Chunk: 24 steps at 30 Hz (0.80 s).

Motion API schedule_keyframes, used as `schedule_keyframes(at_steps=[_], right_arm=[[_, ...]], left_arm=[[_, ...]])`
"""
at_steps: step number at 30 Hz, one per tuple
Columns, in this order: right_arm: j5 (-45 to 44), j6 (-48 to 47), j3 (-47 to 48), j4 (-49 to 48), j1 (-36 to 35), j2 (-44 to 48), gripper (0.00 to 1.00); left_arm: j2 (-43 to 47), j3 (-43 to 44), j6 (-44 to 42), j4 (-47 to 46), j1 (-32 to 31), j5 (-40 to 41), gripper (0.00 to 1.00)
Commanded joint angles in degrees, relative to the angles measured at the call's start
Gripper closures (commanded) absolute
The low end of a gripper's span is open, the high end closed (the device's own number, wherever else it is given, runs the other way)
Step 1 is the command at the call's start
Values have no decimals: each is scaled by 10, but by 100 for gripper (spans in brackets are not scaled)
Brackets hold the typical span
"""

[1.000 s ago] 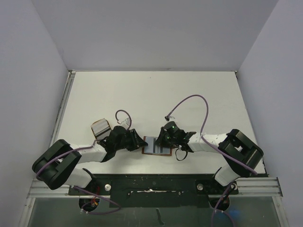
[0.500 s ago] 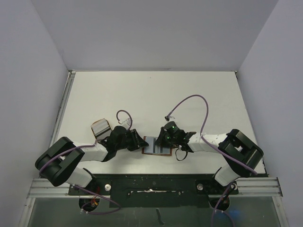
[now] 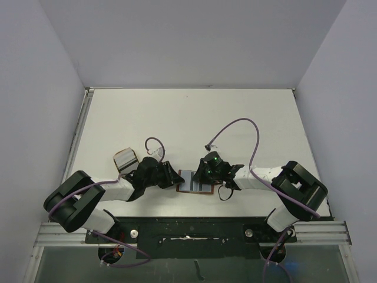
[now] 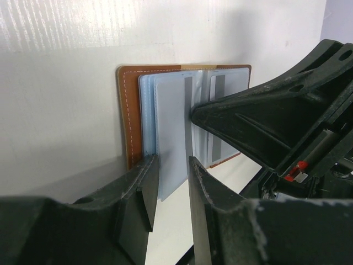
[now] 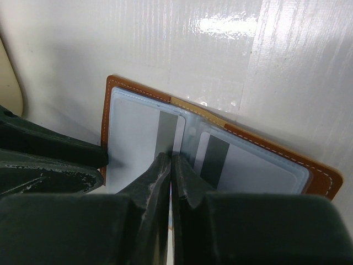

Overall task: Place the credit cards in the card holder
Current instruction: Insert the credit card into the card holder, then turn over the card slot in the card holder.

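Brown leather with white stitching frames the card holder [image 5: 324, 179], which you see lying open and flat on the white table [image 3: 188, 118], close to the near edge and midway between the two arms. Inside it is pale blue, with a clear pocket on each half and a strip of tan showing at the far end of the fold. From the left comes your left gripper [image 4: 172, 165]. Its jaws stand apart a little, at the near end of a credit card [image 4: 171, 127]. That card is pale grey-blue with a dark stripe running its length, and its far end lies over the holder's left half. Your wrist views do not show whether it has slipped under the clear film or rests on top. From the right, your right gripper [image 5: 171, 160] has its jaws pressed together with nothing between them. Its tips are down on the holder at the fold, just beside the striped edge of the first card. A second card [image 5: 248, 165], the same pale colour with its own dark stripe turned toward the fold, sits in the right pocket and fills most of it. In the overhead view, left of the holder and a little farther back, a tan dish [image 3: 116, 160] lies beside the left arm. It holds something pale and striped that is too small to make out.
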<state>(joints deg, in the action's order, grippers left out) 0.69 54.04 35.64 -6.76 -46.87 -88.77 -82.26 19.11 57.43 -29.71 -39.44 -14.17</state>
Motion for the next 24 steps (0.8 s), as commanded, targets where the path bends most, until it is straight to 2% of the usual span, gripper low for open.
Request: schedule_keyframes(at_steps=[1,17,24], right_arm=[[-1,-5,-6,12,-5,-15,98],[-1,-4,-6,10,-6,-14,98],[1,-3,-3,2,-10,-17,97]], left_arm=[[12,28,-21,9,-2,8,72],[-15,35,-11,-15,-8,-5,72],[-8,41,-4,-17,-13,-16,75]])
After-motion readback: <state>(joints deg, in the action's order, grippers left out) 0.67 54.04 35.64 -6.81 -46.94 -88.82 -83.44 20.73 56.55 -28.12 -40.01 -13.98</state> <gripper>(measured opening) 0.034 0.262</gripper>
